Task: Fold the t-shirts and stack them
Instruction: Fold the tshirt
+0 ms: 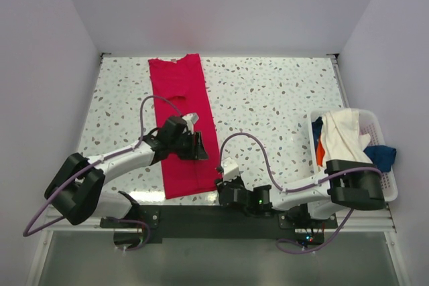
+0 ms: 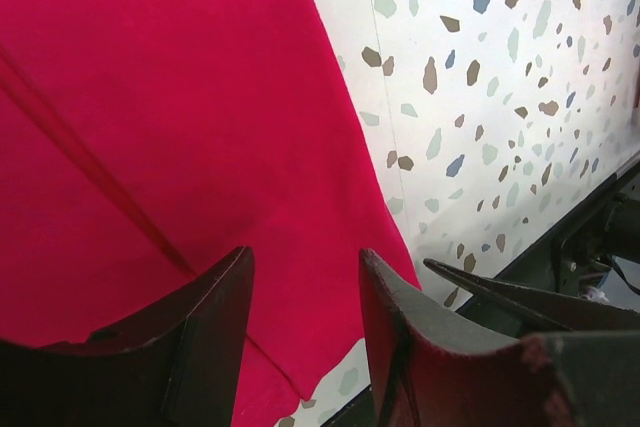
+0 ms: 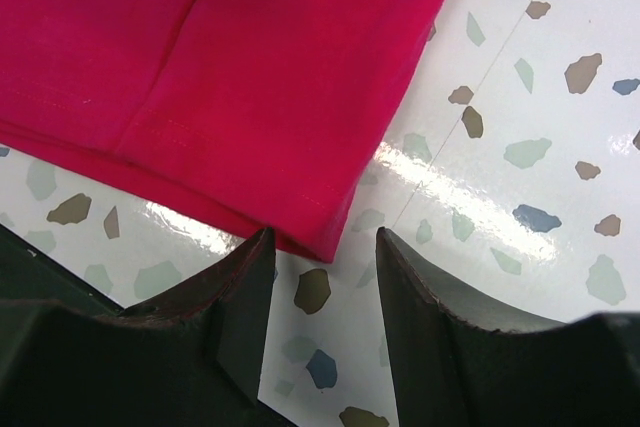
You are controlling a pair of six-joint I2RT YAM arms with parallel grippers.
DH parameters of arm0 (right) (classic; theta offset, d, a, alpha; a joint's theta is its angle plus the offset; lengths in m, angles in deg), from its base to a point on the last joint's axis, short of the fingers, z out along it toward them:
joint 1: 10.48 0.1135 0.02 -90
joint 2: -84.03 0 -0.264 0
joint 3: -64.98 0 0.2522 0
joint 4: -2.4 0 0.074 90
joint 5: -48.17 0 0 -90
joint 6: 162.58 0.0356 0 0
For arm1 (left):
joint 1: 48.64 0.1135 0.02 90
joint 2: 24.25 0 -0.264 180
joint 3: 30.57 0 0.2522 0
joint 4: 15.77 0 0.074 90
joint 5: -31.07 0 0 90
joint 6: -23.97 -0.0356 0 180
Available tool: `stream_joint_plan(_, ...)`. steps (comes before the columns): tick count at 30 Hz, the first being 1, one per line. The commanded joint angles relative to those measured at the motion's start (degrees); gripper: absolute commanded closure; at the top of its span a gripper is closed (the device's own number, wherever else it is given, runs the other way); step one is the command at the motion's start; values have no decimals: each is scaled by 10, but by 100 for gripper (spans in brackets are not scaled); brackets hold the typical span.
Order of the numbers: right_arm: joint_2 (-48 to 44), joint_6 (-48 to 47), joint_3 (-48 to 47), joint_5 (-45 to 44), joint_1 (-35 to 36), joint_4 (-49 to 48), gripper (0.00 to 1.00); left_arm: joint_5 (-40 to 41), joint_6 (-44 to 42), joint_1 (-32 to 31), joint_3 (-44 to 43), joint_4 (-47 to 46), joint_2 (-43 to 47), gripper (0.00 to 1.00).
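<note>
A crimson-red t-shirt (image 1: 181, 98) lies flat on the speckled table as a long narrow strip running from the far edge to the near edge. My left gripper (image 1: 200, 147) hovers over the strip's right edge, about two thirds of the way down. In the left wrist view its jaws (image 2: 305, 262) stand open, with red cloth (image 2: 150, 97) beneath and nothing between them. My right gripper (image 1: 221, 182) sits low by the strip's near right corner. It is open (image 3: 325, 242), and the shirt's hemmed corner (image 3: 250, 47) lies just beyond its fingertips, apart from them.
A white slatted basket (image 1: 379, 132) at the right edge holds a cream-white shirt (image 1: 342, 135), an orange one (image 1: 320, 155) and a dark blue one (image 1: 382, 155). A black mounting bar (image 1: 201, 216) runs along the near table edge, just in front of the red shirt's hem.
</note>
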Motion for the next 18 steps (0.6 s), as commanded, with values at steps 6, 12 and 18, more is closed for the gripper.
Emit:
stream_joint_plan(6,11,23,1,-73,4,-35,53,7,-1,-11,-21,-8,-6,51)
stream_joint_plan(12,-19,56,19,-107,4,-15,59,12,-2,-22,-17,1,-14,59)
stream_joint_plan(18,-28,80,26,-110,4,8,69,18,-5,-29,-7,11,-12,71)
